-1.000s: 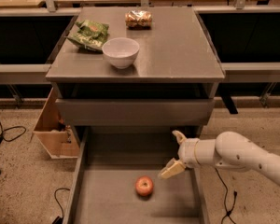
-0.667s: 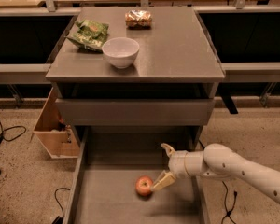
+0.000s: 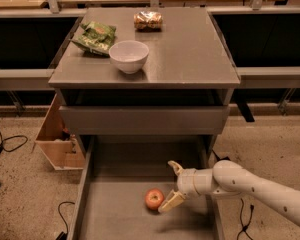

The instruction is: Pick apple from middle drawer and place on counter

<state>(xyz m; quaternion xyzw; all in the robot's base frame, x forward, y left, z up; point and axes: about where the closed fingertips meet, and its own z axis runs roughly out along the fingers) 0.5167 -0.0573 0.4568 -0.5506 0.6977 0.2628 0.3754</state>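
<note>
1. One target: find apple (image 3: 154, 199) mid-floor of middle drawer (image 3: 115, 219), beyond counter (image 3: 190, 59) front edge.
2. Note gripper (image 3: 171, 186) just right of it, spread wide, empty.
3. Expect light, firm, smooth, rollable; pinch across widest middle.

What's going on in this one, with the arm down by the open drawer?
A white robot arm reaches into the pulled-out grey metal middle drawer, where a small round red-orange apple lies on the bare floor. Its two-finger gripper is open just right of the apple, with the lower finger close against it, and nothing is grasped yet. The glossy grey-brown counter above holds a white bowl, a green crinkly bag and a brownish wrapped snack.
</note>
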